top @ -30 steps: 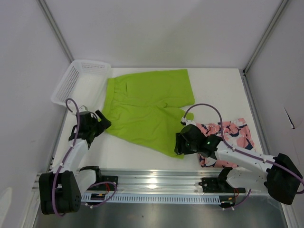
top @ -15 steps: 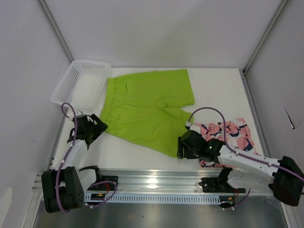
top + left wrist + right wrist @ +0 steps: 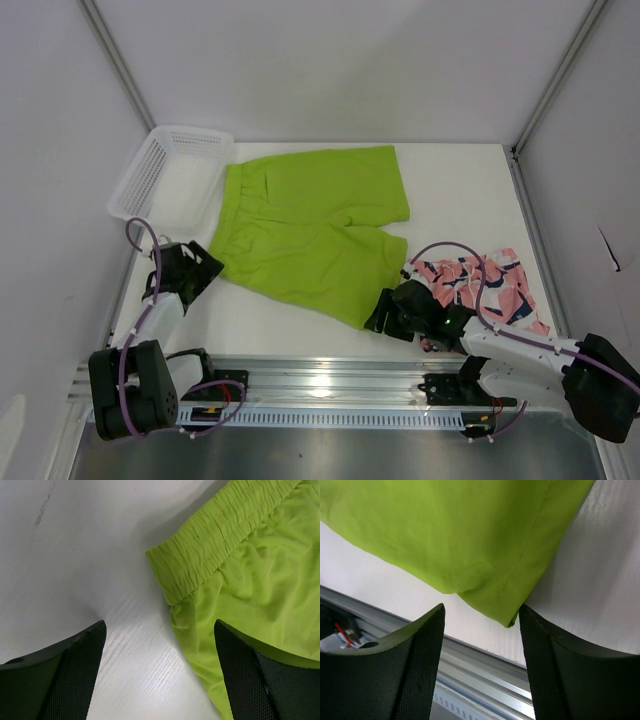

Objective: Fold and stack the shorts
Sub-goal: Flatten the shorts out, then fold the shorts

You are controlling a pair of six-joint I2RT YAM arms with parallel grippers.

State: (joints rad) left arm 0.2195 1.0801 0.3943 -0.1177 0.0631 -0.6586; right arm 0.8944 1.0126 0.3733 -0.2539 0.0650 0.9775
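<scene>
The lime green shorts (image 3: 310, 230) lie spread flat mid-table, waistband toward the left. My left gripper (image 3: 203, 263) is open just off the near waistband corner (image 3: 200, 565). Bare table shows between its fingers (image 3: 65, 675), and the fabric edge runs along the inside of the right one. My right gripper (image 3: 380, 317) is open at the near leg's hem corner (image 3: 507, 615), which pokes between its fingertips (image 3: 565, 665) without being pinched. The pink printed shorts (image 3: 480, 283) lie crumpled at the right, partly under the right arm.
A white mesh basket (image 3: 150, 175) sits at the back left, touching the green waistband. The metal rail (image 3: 320, 385) runs along the near table edge, right below the right gripper. Grey walls enclose the table on three sides.
The right gripper slid back toward the near edge, off the green leg, which now lies flatter. The left gripper drew slightly back from the waistband corner.
</scene>
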